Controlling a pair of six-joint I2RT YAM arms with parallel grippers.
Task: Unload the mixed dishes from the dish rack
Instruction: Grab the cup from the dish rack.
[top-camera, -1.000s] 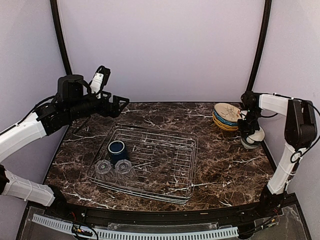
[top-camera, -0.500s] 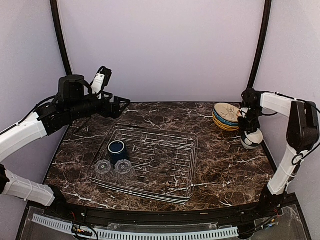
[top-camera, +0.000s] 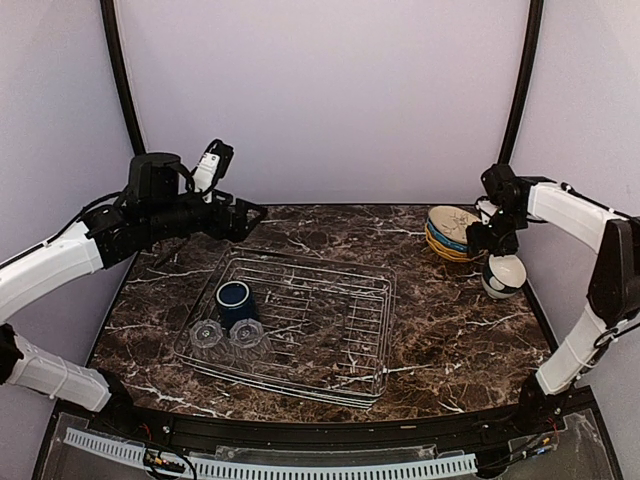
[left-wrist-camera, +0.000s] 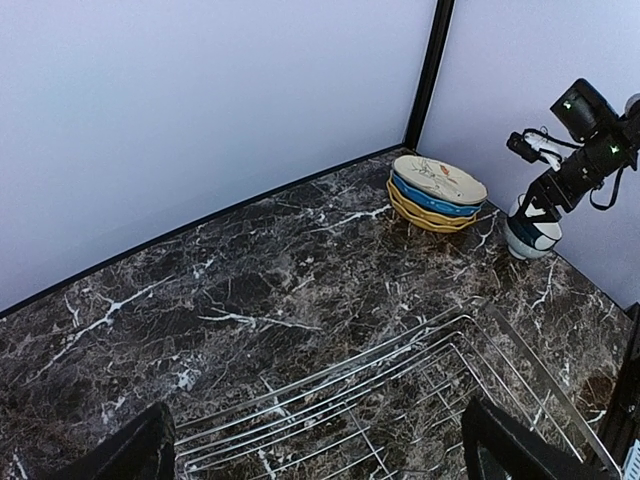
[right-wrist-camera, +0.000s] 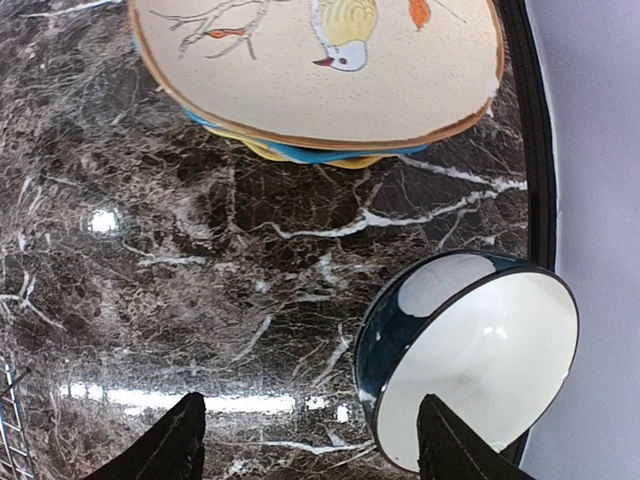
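Note:
The silver wire dish rack (top-camera: 330, 330) lies mid-table. In its left part sit a dark blue mug (top-camera: 235, 298) and two clear glasses (top-camera: 207, 333) (top-camera: 247, 333). A stack of plates (top-camera: 452, 232), cream one on top, stands at the back right. Next to it a teal bowl with a white inside (top-camera: 503, 276) rests on the table. My right gripper (top-camera: 484, 243) hangs open just above and left of that bowl (right-wrist-camera: 480, 360), holding nothing. My left gripper (top-camera: 247, 214) is open and empty over the rack's back left edge (left-wrist-camera: 400, 390).
The plates (right-wrist-camera: 320, 70) and the bowl stand close to the table's black right edge (right-wrist-camera: 540, 180) and the right wall. A dark upright pole (top-camera: 517, 90) stands in each back corner. The marble tabletop (top-camera: 450, 340) stretches between the rack and the bowl.
My right gripper has opened off the bowl and risen up and back from it. The bowl stays on the table. The left arm has edged slightly right.

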